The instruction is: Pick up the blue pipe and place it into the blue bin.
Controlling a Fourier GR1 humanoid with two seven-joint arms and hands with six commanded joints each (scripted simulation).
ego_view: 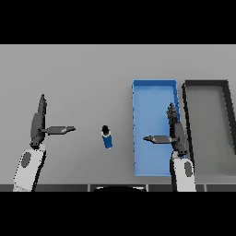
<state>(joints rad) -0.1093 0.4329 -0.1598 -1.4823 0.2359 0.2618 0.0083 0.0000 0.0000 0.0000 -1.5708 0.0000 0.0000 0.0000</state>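
Blue pipe (107, 138) lies on the table (83, 73) just left of the blue bin (154, 85), long axis near-to-far, dark cap at the far end. Left hand (40, 126) and right hand (175, 131) both spread wide, holding nothing.

Both arms end in white forearm shells, each with a small dark grey oval inset on its upper face. The left hand (38, 125) and right hand (176, 133) are dark grey to black, built of slim, tapered fingers (41, 107) and a pointed thumb (60, 130), with slightly lighter grey patches along their segments.
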